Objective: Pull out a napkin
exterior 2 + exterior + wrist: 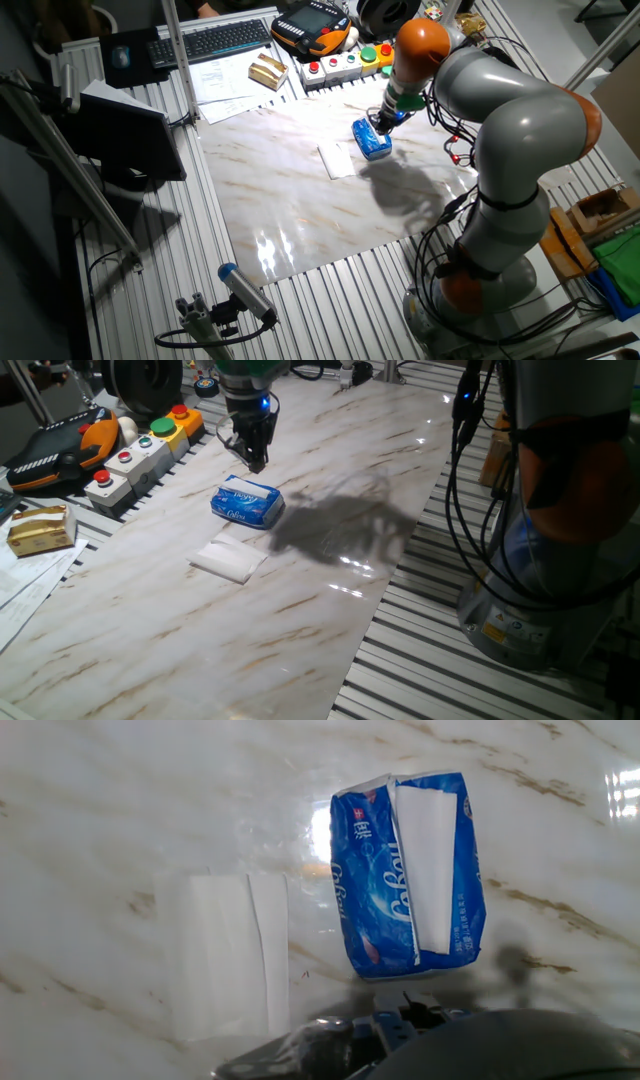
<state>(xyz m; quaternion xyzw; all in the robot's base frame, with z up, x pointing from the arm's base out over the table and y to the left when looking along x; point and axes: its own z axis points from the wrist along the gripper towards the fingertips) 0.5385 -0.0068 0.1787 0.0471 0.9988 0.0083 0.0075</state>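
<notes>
A blue-and-white tissue pack (247,503) lies on the marble table top (330,610); it also shows in the other fixed view (373,141) and the hand view (372,890). A white napkin (425,860) shows in the pack's open slot. A second folded white napkin (228,558) lies flat on the table beside the pack, also in the other fixed view (335,160) and the hand view (225,955). My gripper (256,463) hangs well above the pack, fingers together and holding nothing.
A button box (140,455) and a teach pendant (60,450) sit at the table's far left edge. A yellowish box (40,528) lies on papers. A keyboard (210,40) is behind. The robot's base (560,510) and cables (470,460) stand at the right.
</notes>
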